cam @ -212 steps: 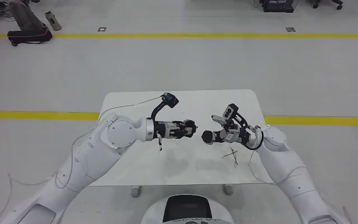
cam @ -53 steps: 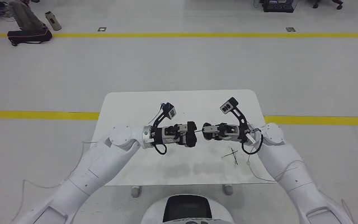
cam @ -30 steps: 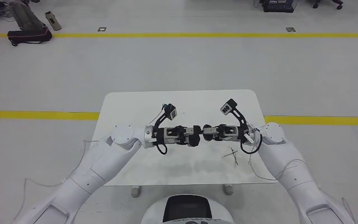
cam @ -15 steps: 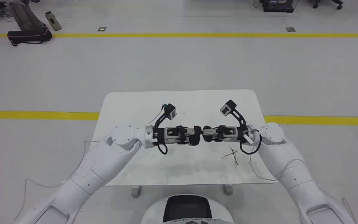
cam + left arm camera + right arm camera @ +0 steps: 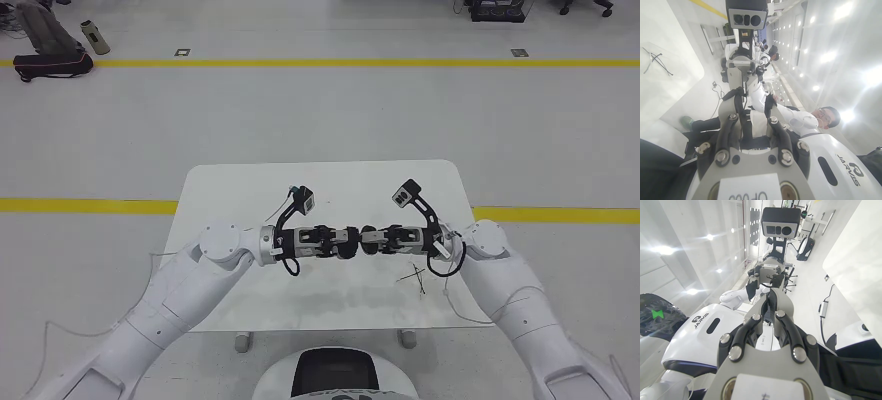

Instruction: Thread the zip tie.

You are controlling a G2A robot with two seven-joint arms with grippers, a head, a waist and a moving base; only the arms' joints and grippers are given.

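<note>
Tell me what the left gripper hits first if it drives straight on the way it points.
The right gripper. The left gripper points tip to tip at it above the table, nearly touching in the top view, though their heights are hard to compare.

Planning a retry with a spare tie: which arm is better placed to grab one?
Right, probably: the spare ties lie beside its forearm on the table; the left claw would have to reach past the right claw.
</note>
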